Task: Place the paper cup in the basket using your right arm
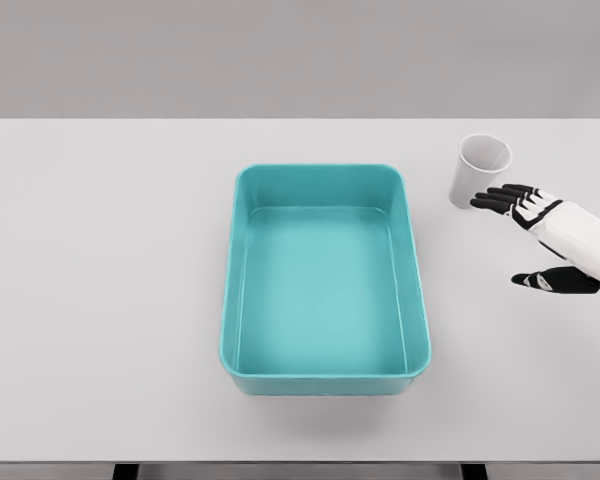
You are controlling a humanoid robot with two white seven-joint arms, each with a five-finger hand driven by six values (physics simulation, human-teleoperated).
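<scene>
On the white table top (100, 300), right of centre: one white paper cup (480, 170), upright, mouth open, standing well apart from the empty teal rectangular plastic basket (325, 283); your right hand (540, 240) sits just beside the cup, black fingers (500, 198) spread, thumb low, holding nothing. Risk, as you close: fingertips near the wall may nudge so light a cup over or push it away before the thumb comes round, and squeezing hard would likely crush it.

Right forearm (592, 240) cut off at edge
</scene>
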